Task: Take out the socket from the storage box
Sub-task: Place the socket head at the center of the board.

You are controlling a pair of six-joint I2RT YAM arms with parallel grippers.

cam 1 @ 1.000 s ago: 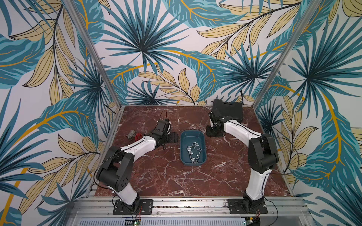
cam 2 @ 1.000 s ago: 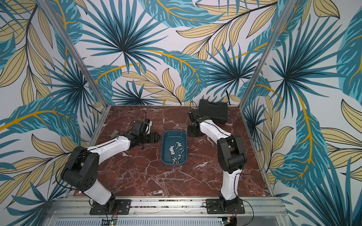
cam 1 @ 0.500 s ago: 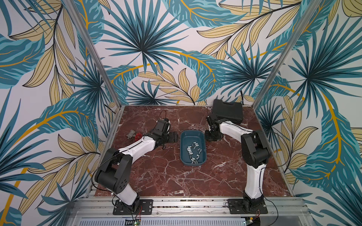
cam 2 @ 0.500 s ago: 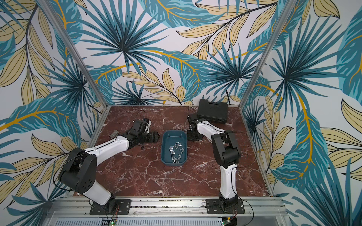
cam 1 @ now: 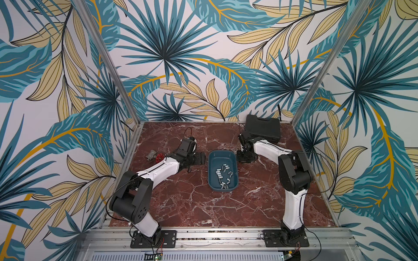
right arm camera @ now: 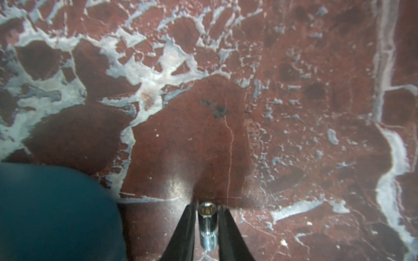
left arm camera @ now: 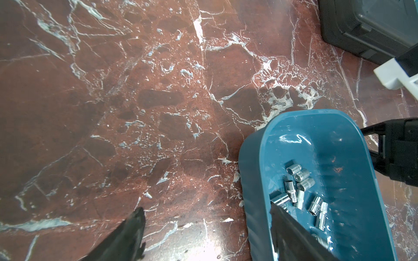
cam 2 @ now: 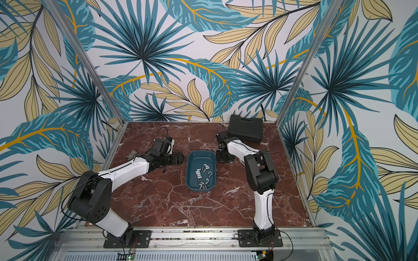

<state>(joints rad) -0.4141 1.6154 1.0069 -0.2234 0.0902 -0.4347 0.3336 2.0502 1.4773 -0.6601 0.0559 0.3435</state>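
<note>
**Right gripper** (right arm camera: pixel 207 204): It is positioned low over the red marble bench (cam 1: pixel 192 203), just beside the far corner of the storage box (cam 1: pixel 222 158) on the right arm's side. The jaws stand narrow, with one chrome socket (right arm camera: pixel 207 228) between them. The socket is outside the box and its open end faces the wrist camera. A thin dark line shows on one side of the socket, so it cannot be told whether the jaws press on it. The teal wall of the box (right arm camera: pixel 56 214) appears blurred close beside the jaws.

**Left gripper** (left arm camera: pixel 206 208): The jaws stand wide and hold nothing. One finger (left arm camera: pixel 291 232) reaches over the box rim, and the other is above bare bench.

**Storage box:** In both top views it lies at mid-bench between the two arms. Loose sockets (cam 1: pixel 224 178) are scattered across the half nearer the arm bases.

**Other items:** A black tool case (cam 1: pixel 263 127) sits at the far right corner. A valve with a red handwheel (cam 1: pixel 156 156) lies near the left edge.
</note>
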